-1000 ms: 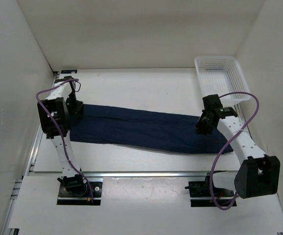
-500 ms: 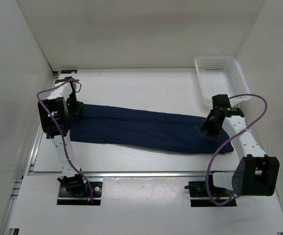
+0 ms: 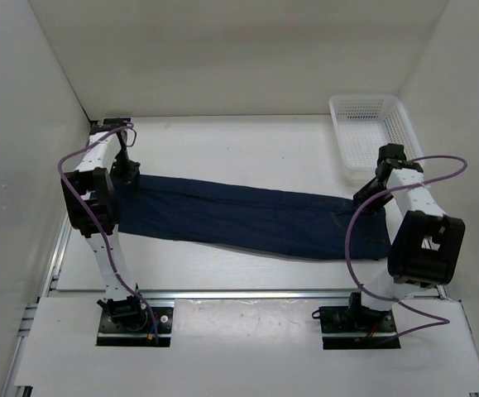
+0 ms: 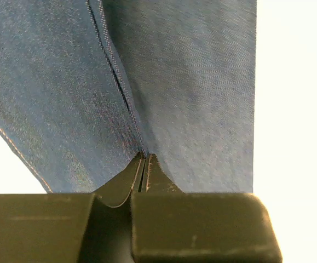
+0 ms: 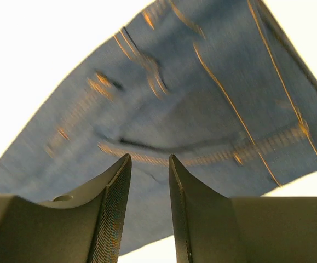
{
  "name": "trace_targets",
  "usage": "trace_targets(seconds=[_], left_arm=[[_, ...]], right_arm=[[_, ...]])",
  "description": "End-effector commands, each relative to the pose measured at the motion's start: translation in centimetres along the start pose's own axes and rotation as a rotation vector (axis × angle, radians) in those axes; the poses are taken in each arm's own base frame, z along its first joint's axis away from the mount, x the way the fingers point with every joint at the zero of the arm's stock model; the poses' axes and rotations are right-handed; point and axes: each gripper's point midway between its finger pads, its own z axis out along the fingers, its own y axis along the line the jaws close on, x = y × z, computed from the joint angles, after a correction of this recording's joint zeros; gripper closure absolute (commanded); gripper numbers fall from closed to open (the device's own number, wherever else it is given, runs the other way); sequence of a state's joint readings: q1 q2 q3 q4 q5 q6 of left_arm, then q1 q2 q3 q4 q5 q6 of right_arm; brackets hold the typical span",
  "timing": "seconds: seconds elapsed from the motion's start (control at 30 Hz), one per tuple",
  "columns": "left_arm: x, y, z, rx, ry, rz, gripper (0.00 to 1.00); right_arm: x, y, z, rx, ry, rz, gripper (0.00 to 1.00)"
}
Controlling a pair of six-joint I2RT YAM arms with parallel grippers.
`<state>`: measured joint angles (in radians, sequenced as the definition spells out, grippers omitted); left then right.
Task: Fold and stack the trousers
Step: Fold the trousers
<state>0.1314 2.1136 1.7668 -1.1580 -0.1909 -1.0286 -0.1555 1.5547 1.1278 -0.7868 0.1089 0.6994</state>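
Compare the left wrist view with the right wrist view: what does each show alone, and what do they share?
Only the left wrist view shows the left gripper pinched shut on a seam of the trousers. Only the right wrist view shows the right gripper with its jaws apart, holding nothing, over the orange stitching. Both show blue denim against the white table.

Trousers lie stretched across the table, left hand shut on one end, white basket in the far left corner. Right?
No: the top view shows the white basket in the far right corner. The trousers do lie stretched out, left hand shut on one end.
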Motion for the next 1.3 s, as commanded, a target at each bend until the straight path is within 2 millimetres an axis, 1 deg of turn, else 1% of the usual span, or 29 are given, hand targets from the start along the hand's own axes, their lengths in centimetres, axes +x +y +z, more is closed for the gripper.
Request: trace_targets(seconds=[0.0,0.03,0.07,0.13,0.27,0.3,0.4,0.43,0.5,0.53,0.57,0.63,0.67,0.7,0.73,0.77,0.8,0.83,0.93,0.97,1.0,1.07,1.1,1.13,1.17,1.2,1.27], left_arm=[[-0.5,-2.0,-4.0,0.102,-0.066,0.021,0.9],[-0.6,-2.2,-4.3,0.109,-0.071,0.019,0.9],[-0.3,-2.3,-4.4,0.112,-0.07,0.028,0.9],[0.0,-2.7,-4.3,0.114,-0.07,0.037,0.9],[0.0,-2.7,-4.3,0.114,-0.07,0.046,0.9],[0.0,-2.7,-4.3,0.114,-0.07,0.046,0.9],[0.0,-2.7,-4.3,0.114,-0.07,0.046,0.9],[0.0,-2.7,-4.3,0.114,-0.07,0.046,0.9],[0.0,-2.7,-4.3,0.114,-0.07,0.046,0.9],[0.0,-2.7,-4.3,0.114,-0.07,0.046,0.9],[0.0,-2.7,-4.3,0.114,-0.07,0.046,0.9],[-0.3,-2.6,-4.6,0.117,-0.083,0.044,0.9],[-0.3,-2.6,-4.6,0.117,-0.083,0.044,0.9],[-0.3,-2.6,-4.6,0.117,-0.083,0.044,0.9],[-0.4,-2.5,-4.6,0.111,-0.092,0.043,0.9],[-0.5,-2.5,-4.8,0.111,-0.092,0.043,0.9],[-0.6,-2.4,-4.8,0.107,-0.1,0.042,0.9],[-0.7,-2.4,-5.2,0.114,-0.104,0.04,0.9],[-0.7,-2.2,-5.1,0.102,-0.108,0.042,0.9],[-0.9,-2.4,-5.4,0.11,-0.112,0.04,0.9],[-0.9,-2.3,-5.6,0.107,-0.111,0.04,0.9],[-1.4,-2.0,-6.5,0.109,-0.137,0.035,0.9],[-1.8,-2.2,-6.9,0.117,-0.152,0.031,0.9],[-1.9,-2.1,-7.6,0.125,-0.158,0.037,0.9],[-2.5,-2.1,-8.4,0.133,-0.182,0.031,0.9],[-2.7,-2.0,-8.7,0.127,-0.19,0.03,0.9],[-3.0,-2.2,-9.6,0.149,-0.204,0.033,0.9]], right_arm=[[-2.7,1.5,0.1,0.007,-0.059,0.071,0.61],[-2.7,1.6,0.8,0.021,-0.043,0.089,0.61],[-3.0,1.7,1.1,0.03,-0.047,0.1,0.61],[-3.0,1.7,1.9,0.045,-0.031,0.111,0.61],[-2.6,1.6,3.4,0.078,0.004,0.118,0.61],[-2.6,1.6,3.4,0.078,0.004,0.118,0.61],[-2.5,1.4,4.5,0.099,0.012,0.127,0.61],[-2.5,1.4,4.5,0.099,0.012,0.127,0.61],[-2.2,1.1,5.3,0.117,0.031,0.125,0.61],[-2.3,1.0,5.3,0.126,0.023,0.124,0.62],[-2.2,0.7,5.8,0.139,0.023,0.123,0.66],[-2.0,0.3,5.9,0.152,0.023,0.122,0.73],[-2.0,0.3,5.9,0.152,0.023,0.122,0.78],[-2.3,-0.1,6.0,0.165,0.012,0.129,0.86],[-2.4,-0.1,6.0,0.165,0.012,0.13,0.91],[-2.8,0.0,5.8,0.159,-0.008,0.131,0.98],[-2.9,0.1,5.5,0.152,-0.016,0.132,1.0],[-2.6,-0.2,5.6,0.158,-0.009,0.131,1.0],[-3.0,-0.1,5.1,0.153,-0.028,0.123,1.0],[-2.7,-0.4,5.2,0.159,-0.022,0.122,1.0],[-2.8,-0.5,4.7,0.156,-0.04,0.124,1.0],[-3.3,-0.8,3.7,0.155,-0.079,0.126,1.0],[-3.6,-0.8,3.4,0.154,-0.094,0.127,1.0],[-3.8,-0.8,3.0,0.153,-0.11,0.129,1.0],[-4.0,-1.0,2.5,0.157,-0.127,0.13,1.0],[-4.0,-1.0,2.5,0.157,-0.127,0.13,1.0],[-4.6,-0.6,1.6,0.14,-0.144,0.133,1.0]])
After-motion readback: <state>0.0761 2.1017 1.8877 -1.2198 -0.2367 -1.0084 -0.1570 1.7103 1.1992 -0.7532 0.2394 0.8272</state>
